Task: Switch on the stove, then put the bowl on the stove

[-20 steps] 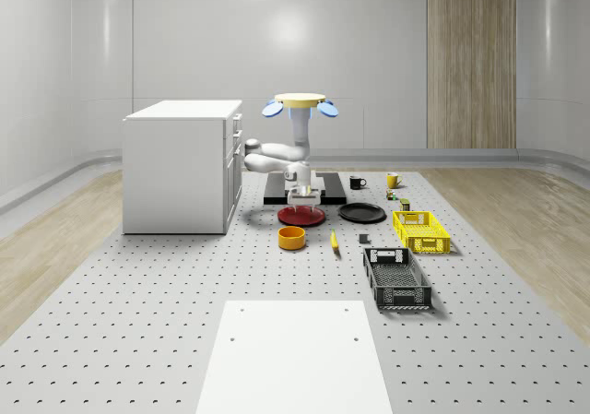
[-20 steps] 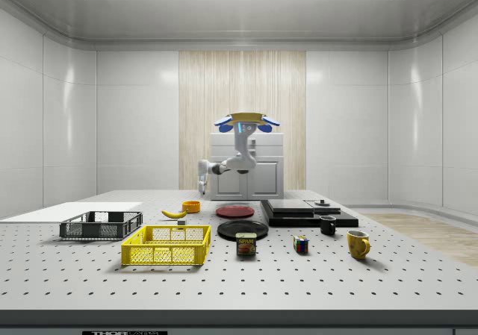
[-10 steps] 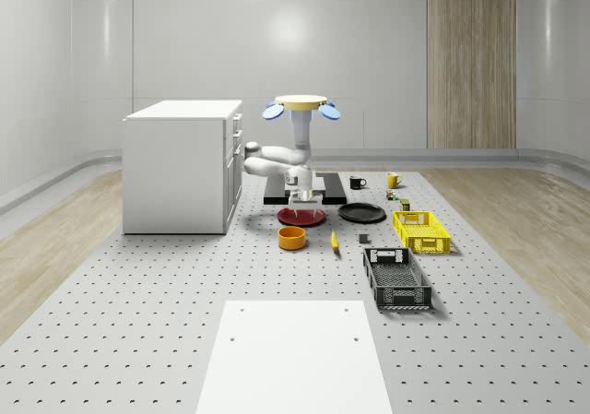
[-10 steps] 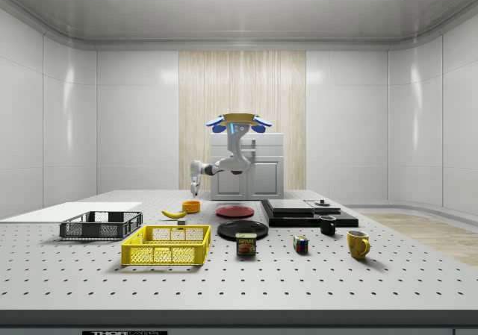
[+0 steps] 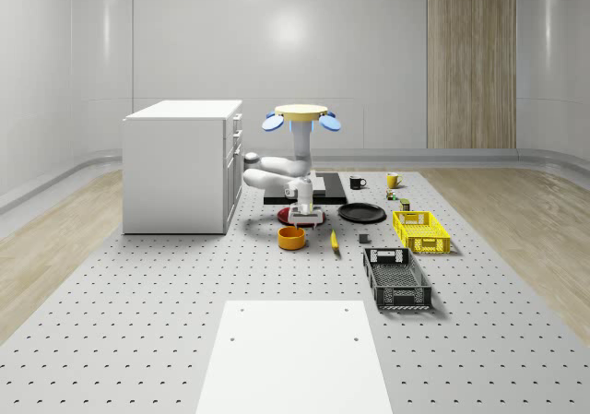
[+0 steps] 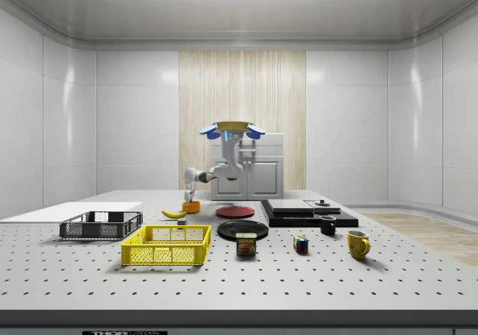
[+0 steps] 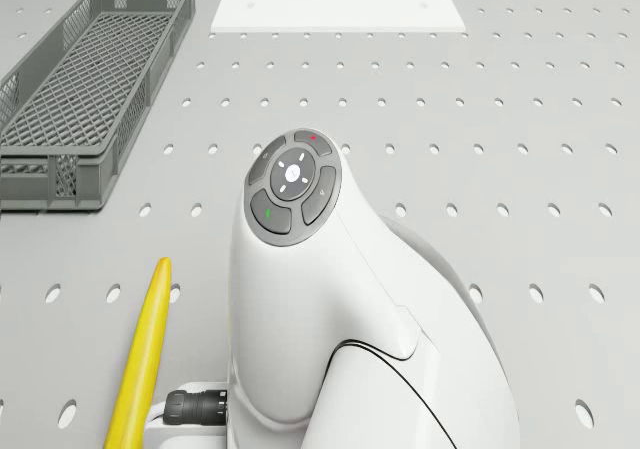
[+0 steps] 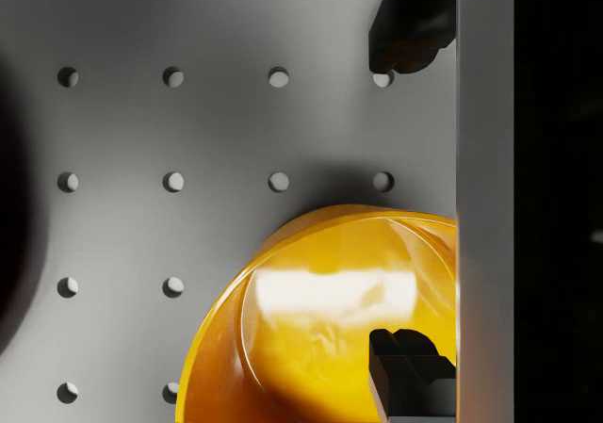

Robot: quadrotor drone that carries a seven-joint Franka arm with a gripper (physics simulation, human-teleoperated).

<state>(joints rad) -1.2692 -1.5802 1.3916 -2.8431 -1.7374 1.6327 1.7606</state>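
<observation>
The orange bowl [image 5: 291, 238] stands on the perforated table in front of the red plate [image 6: 234, 211]. The black stove [image 6: 306, 213] lies further back, behind the plates. The drone [image 5: 301, 114] hovers over the red plate, its arm reaching down and forward. My gripper [image 5: 302, 215] hangs just above the bowl [image 6: 192, 207]. In the wrist view my gripper [image 8: 410, 197] is open. One finger [image 8: 405, 371] is over the inside of the bowl [image 8: 320, 319] and the other finger [image 8: 410, 27] is outside its rim.
A banana [image 5: 334, 240], a black plate [image 5: 361, 213], a yellow crate [image 5: 420, 230] and a grey crate [image 5: 396, 277] lie to the whole-scene view's right of the bowl. A white cabinet [image 5: 182, 165] stands at the left. Mugs [image 5: 358, 183] sit beside the stove. A white slab [image 5: 293, 354] lies in front.
The drone and arm have shifted from over the red plate towards the bowl, to the side view's left. The gripper has come down close over the bowl.
</observation>
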